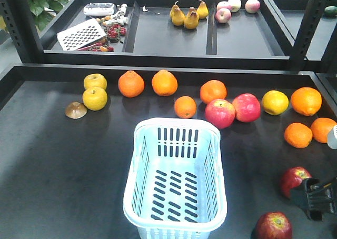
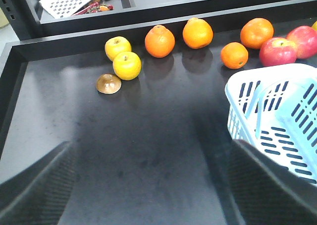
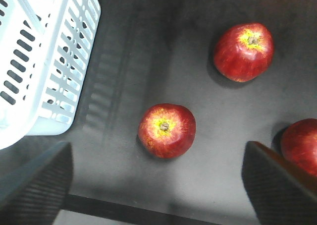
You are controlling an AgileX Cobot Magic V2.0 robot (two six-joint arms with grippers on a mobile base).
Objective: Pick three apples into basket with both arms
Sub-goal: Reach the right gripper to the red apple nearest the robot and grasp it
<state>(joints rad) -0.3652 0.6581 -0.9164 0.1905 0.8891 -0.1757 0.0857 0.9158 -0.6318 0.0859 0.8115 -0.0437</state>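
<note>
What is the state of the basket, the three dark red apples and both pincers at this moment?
basket: upright, empty
left pincer: open, empty
right pincer: open, empty
central apple: on table, below right pincer, ungripped
upper apple: on table, free
right-edge apple: on table, partly out of view

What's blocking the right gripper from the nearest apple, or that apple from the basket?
Nothing visible. The right gripper is open, the apple just ahead of its fingers. Only bare table separates the apple from the basket.
</note>
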